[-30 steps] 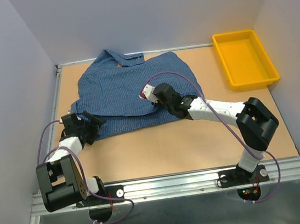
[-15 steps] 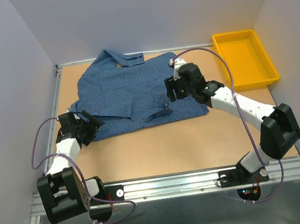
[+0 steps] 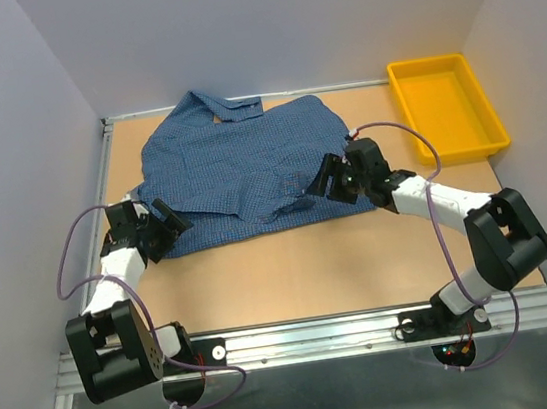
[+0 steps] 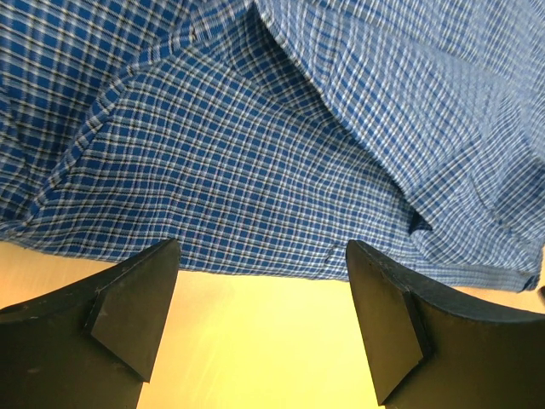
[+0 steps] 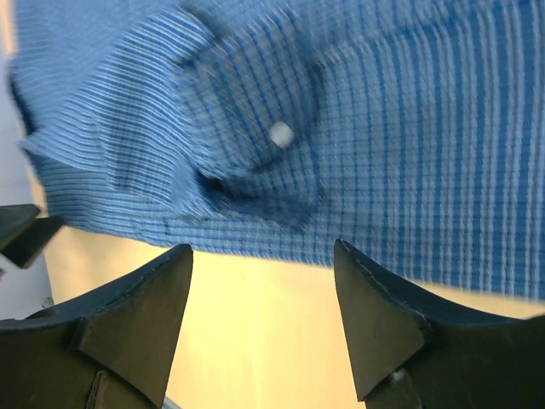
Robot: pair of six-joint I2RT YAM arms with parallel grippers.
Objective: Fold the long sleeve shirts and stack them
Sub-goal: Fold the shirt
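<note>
A second ago my right claw (image 3: 335, 178) was out over the middle of the shirt (image 3: 227, 160), partly closed. Now it has pulled back to the near right hem with its jaws apart and nothing between them. The cuff (image 3: 286, 185) it let go lies across the shirt's body, so I judge one sleeve fold is laid in, though loosely.

The left claw (image 3: 159, 227) has barely shifted. It sits open at the near left edge, gripping nothing.

The shirt lies spread on the desk (image 3: 311, 260), collar toward the left, well apart from the yellow bin (image 3: 445, 106).

The overhead view gives me the whole layout. Only the right wrist view shows the white button (image 5: 278, 133) on the rumpled cuff and bare desk between the fingers.
</note>
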